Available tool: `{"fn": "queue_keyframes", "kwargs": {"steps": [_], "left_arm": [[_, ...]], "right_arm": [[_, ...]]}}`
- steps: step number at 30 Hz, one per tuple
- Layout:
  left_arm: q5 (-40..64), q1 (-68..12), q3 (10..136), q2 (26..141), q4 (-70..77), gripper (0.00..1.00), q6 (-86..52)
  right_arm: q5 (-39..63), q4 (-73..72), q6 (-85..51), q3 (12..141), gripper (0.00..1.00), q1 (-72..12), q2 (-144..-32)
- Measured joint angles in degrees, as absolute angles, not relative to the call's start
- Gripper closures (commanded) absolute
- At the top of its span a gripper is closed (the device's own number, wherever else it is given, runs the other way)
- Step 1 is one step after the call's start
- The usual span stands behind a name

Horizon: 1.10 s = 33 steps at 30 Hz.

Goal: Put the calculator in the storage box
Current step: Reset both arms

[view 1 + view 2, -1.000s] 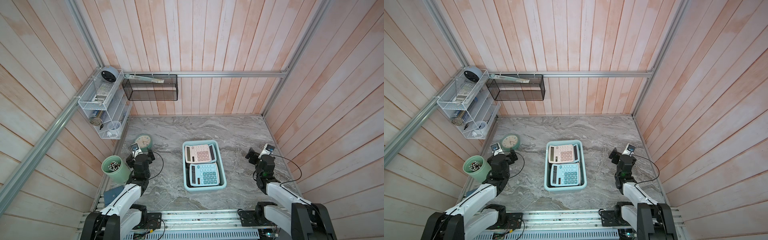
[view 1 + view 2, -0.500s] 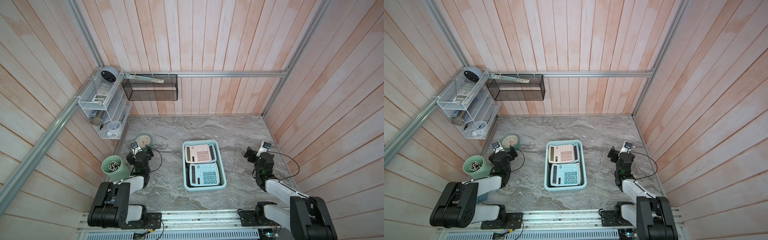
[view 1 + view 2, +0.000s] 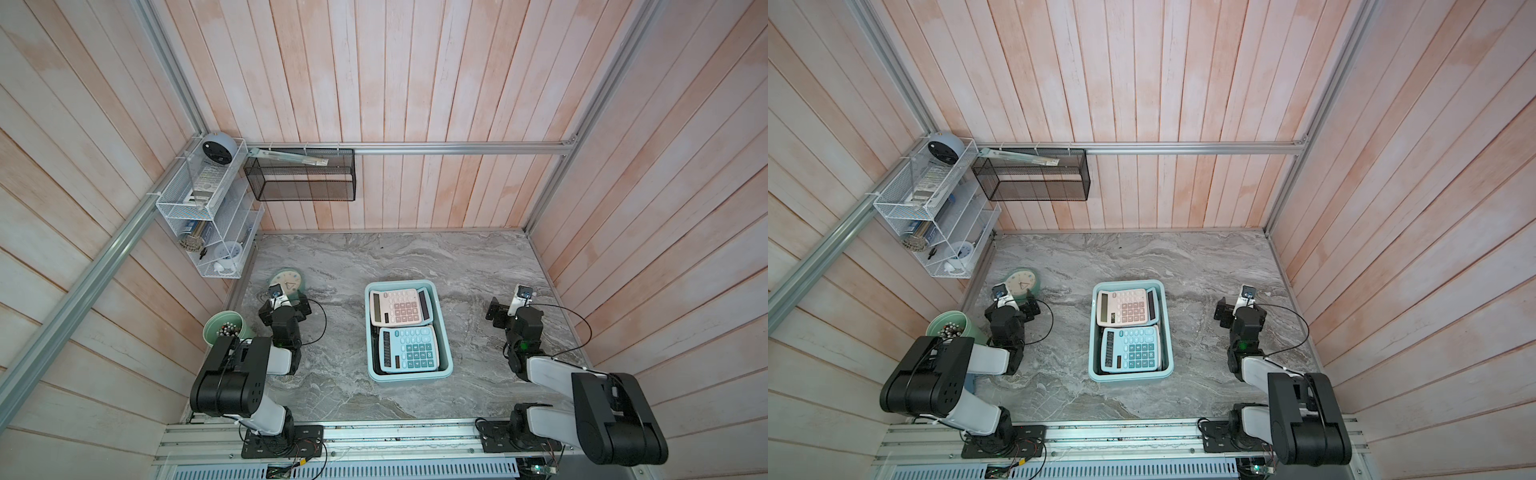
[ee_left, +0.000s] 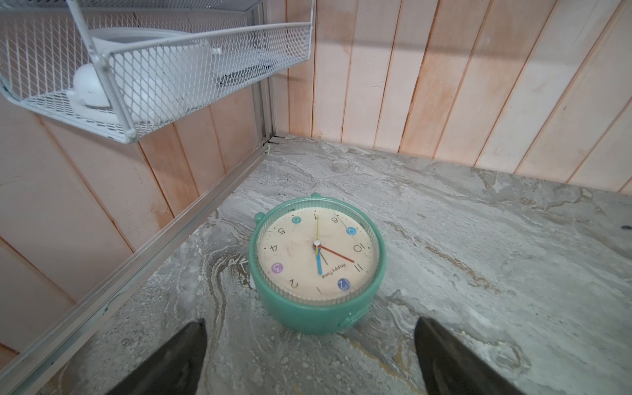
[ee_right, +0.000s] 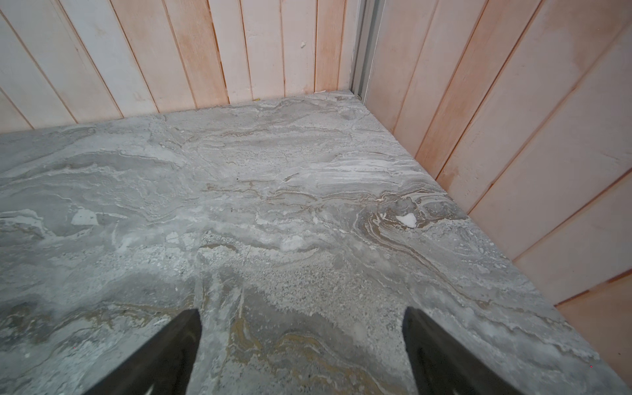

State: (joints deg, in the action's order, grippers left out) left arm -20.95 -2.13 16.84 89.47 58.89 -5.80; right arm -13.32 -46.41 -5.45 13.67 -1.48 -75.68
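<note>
Near the middle of the table (image 3: 478, 257), toward the edge where the arms are mounted, the storage box (image 3: 367, 332) is sitting with a pink calculator (image 3: 399, 307) and a blue calculator (image 3: 409, 348) lying face up inside it, one behind the other. Both top views are showing no calculator out on the table, so the task is looking finished. Something dark is peeking out under the blue one's edge, and I cannot tell what it is. The left fingers (image 4: 171, 362) are standing wide apart and gripping nothing, by the table's left edge. The right fingers (image 5: 164, 355) are likewise spread and empty over bare marble by the right edge. Both are staying well apart from the box.

The main risk is lying on the left side. The green clock (image 4: 316, 256) is lying face up just beyond the open left fingers, so any forward creep of that arm would be shoving it toward the far left corner. The pen cup (image 3: 226, 332) is standing right beside the folded left arm, and a careless swing there would likely be tipping it and scattering pens. A needless second reach into the box is the other hazard: the tub is looking light, and a finger hooking its flared rim could be dragging it along or jolting the calculators.
</note>
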Motion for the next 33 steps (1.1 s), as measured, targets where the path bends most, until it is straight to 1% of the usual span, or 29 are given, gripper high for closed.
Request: {"fn": "queue_keyframes", "kwargs": {"steps": [4, 6, 9, 12, 16, 33], "left_arm": [[-20.8, -2.1, 18.6, 89.5, 57.1, 0.0, -5.7], [-20.8, -2.1, 19.7, 89.5, 56.2, 0.0, -5.6], [-20.8, -2.1, 20.1, 89.5, 55.6, 0.0, -5.6], [-20.8, -2.1, 20.1, 89.5, 55.0, 0.0, -5.6], [-20.8, -2.1, 20.1, 89.5, 54.8, 0.0, -5.6], [-20.8, -2.1, 20.1, 89.5, 54.6, 0.0, -5.6]], "right_arm": [[-13.4, -54.2, -5.0, 14.7, 0.02, -1.5, -86.7], [-13.9, -53.6, -4.7, 15.9, 0.02, -1.9, -89.3], [-15.0, -47.3, -4.6, 20.5, 0.02, -2.2, -87.5], [-15.2, -46.3, -4.3, 24.0, 0.02, -2.2, -86.0], [-15.6, -51.8, -4.3, 22.0, 0.02, -2.2, -87.8], [-15.6, -54.0, -4.2, 20.7, 0.02, -2.6, -88.7]]}}
